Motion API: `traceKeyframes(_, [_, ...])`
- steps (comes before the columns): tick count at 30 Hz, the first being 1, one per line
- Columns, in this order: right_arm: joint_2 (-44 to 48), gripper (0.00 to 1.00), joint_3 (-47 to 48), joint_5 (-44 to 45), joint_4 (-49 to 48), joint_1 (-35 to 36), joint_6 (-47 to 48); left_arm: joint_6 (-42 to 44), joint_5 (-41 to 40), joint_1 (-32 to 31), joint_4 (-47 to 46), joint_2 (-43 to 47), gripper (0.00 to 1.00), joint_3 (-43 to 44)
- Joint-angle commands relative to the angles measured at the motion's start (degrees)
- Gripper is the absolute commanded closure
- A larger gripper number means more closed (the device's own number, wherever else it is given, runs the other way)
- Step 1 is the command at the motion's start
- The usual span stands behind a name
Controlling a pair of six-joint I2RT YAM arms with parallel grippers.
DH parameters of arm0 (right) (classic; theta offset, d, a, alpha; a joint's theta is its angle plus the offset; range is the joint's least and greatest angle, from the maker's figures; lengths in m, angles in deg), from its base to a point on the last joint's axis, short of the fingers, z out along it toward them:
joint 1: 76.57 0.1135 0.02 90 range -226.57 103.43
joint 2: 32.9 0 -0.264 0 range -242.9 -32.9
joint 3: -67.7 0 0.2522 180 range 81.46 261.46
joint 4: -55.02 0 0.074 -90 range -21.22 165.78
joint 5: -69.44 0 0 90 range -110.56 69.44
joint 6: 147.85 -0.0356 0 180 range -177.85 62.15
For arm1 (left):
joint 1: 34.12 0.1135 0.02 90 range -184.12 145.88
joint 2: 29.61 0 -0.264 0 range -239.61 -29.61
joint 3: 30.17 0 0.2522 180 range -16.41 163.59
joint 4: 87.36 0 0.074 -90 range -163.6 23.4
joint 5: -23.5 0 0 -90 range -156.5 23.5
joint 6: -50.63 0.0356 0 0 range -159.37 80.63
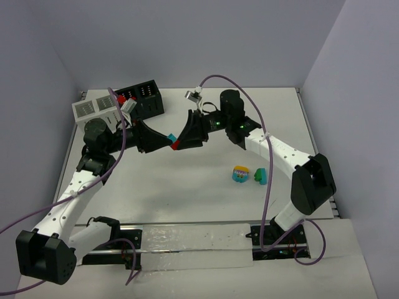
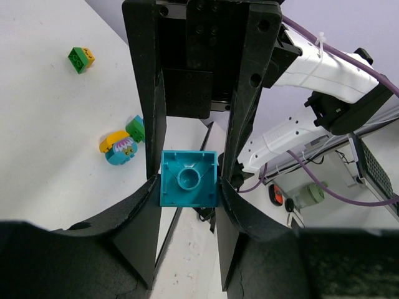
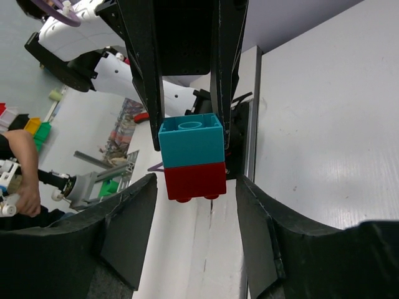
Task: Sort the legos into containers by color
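A teal brick (image 2: 189, 179) with a red brick (image 3: 195, 179) stuck to it hangs above the table between the two arms. My left gripper (image 2: 189, 187) is shut on the teal brick (image 3: 190, 142). My right gripper (image 3: 195, 187) faces it, and its fingers (image 3: 134, 215) flank the red brick with a gap on each side, so it is open. From above, the two grippers meet at the red brick (image 1: 175, 144). A rounded cyan-and-yellow piece (image 1: 240, 174) and a green brick (image 1: 260, 176) lie on the table. The black container (image 1: 142, 98) and the white container (image 1: 93, 109) stand at the back left.
A green-and-yellow brick (image 2: 81, 58) lies apart on the table in the left wrist view. The right arm (image 1: 274, 149) arches over the table's right half. Purple cables (image 1: 118, 156) trail from both arms. The table's near edge (image 1: 193, 233) runs between the arm bases.
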Motion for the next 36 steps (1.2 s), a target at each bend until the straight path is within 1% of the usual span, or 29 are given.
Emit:
traceKeyframes(1, [-0.32, 0.46, 2.98, 0.07, -4.02, 0.47, -1.12, -1.09, 0.43, 0.13, -2.65, 1.22, 1.0, -0.15])
traceKeyframes(2, [-0.32, 0.48, 2.98, 0.02, -4.2, 0.5, -1.2, -1.06, 0.29, 0.13, -2.53, 1.3, 1.0, -0.24])
traceKeyframes(4, [-0.15, 0.55, 2.93, -0.07, -4.66, 0.5, -1.35, -1.15, 0.19, 0.13, -2.56, 1.37, 1.0, -0.53])
traceKeyframes(5, [-0.08, 0.61, 2.86, -0.14, -4.8, 0.5, -1.32, -1.11, 0.16, 0.13, -2.46, 1.37, 1.0, -0.6])
traceKeyframes(9, [0.18, 0.94, 2.56, -0.51, -4.66, 0.5, -0.92, -0.02, -0.38, 0.26, -1.21, 1.58, 1.0, -0.61])
traceKeyframes(10, [0.38, 1.0, 2.41, -0.39, -3.98, 0.52, -0.3, 0.93, -0.78, 0.56, -0.02, 1.69, 1.0, -0.36])
traceKeyframes(12, [0.77, 1.0, 2.27, -0.16, -1.91, 0.57, 2.27, 2.48, -1.14, 1.83, 2.0, 1.56, 1.0, 0.62])
traceKeyframes(13, [1.06, 1.0, 2.2, 0.05, 0.36, 0.5, 4.26, 4.38, -0.86, 3.89, 3.13, 1.27, 1.0, 2.46])
traceKeyframes(14, [1.23, 1.0, 2.12, 0.36, 2.43, 0.5, 5.3, 4.49, -0.26, 7.51, 2.88, 1.03, 1.0, 3.2])
traceKeyframes(15, [1.4, 1.0, 1.96, 0.49, 2.85, 0.5, 6.26, 4.13, 0.63, 8.29, 2.04, 0.71, 1.0, 3.95])
traceKeyframes(17, [1.5, 1.0, 1.58, 0.98, 5.93, 0.57, 9.54, 4.0, 2.34, 14.8, 0.82, -1.37, 1.0, 6.26])
traceKeyframes(18, [1.45, 1.0, 1.57, 1.45, 7.44, 0.52, 10.84, 4.52, 2.99, 17.79, 0.64, -2.32, 1.0, 9.07])
traceKeyframes(19, [1.16, 1.0, 1.78, 2.12, 10.26, 0.5, 13.2, 6.24, 4.09, 22.01, 1.43, -4.12, 1.0, 12.57])
traceKeyframes(21, [0.76, 1.0, 2.33, 4.23, 14.77, 0.5, 16.04, 9.12, 3.79, 28.68, 3.37, -7.48, 1.0, 16.45])
traceKeyframes(22, [0.35, 1.0, 2.82, 5.14, 16.52, 0.57, 17.98, 10.45, 3.28, 30.5, 4.11, -8.86, 1.0, 17.83])
traceKeyframes(23, [0.12, 1.0, 3.41, 6.77, 18.25, 0.53, 19.29, 15.56, 0.49, 31.81, 9.14, -10.77, 1.0, 20.68])
traceKeyframes(25, [-0.18, 1.0, 4.23, 9.24, 21.58, 0.5, 20.86, 30.46, -8.85, 32.47, 22.76, -13.85, 1.0, 27.24])
traceKeyframes(26, [-0.37, 1.0, 4.83, 11.04, 22.5, 0.5, 21.69, 34.88, -10.33, 32.47, 24.62, -14.15, 1.0, 28.6])
traceKeyframes(27, [-0.6, 1.0, 5.63, 13.75, 23.39, 0.5, 22.57, 39.32, -16.54, 32.51, 25.15, -15.44, 1.0, 29.31])
traceKeyframes(29, [-0.98, 1.0, 6.9, 17.26, 25.73, 0.5, 23.68, 44.77, -24.15, 32.65, 27.62, -18.15, 1.0, 31.95])
traceKeyframes(32, [-1.9, 1.0, 8.78, 19.88, 27.72, 0.41, 24.98, 49.37, -32.43, 32.79, 32.02, -23.94, 1.0, 37.61])
traceKeyframes(34, [-2.34, 1.0, 9.74, 20.84, 29.3, 0.4, 25.89, 50.54, -35.89, 33.43, 34.58, -28.77, 1.0, 40.59])
traceKeyframes(36, [-2.45, 1.0, 9.7, 21.29, 29.52, 0.32, 26.1, 51.49, -37.4, 33.59, 36.35, -30.8, 1.0, 42.43])
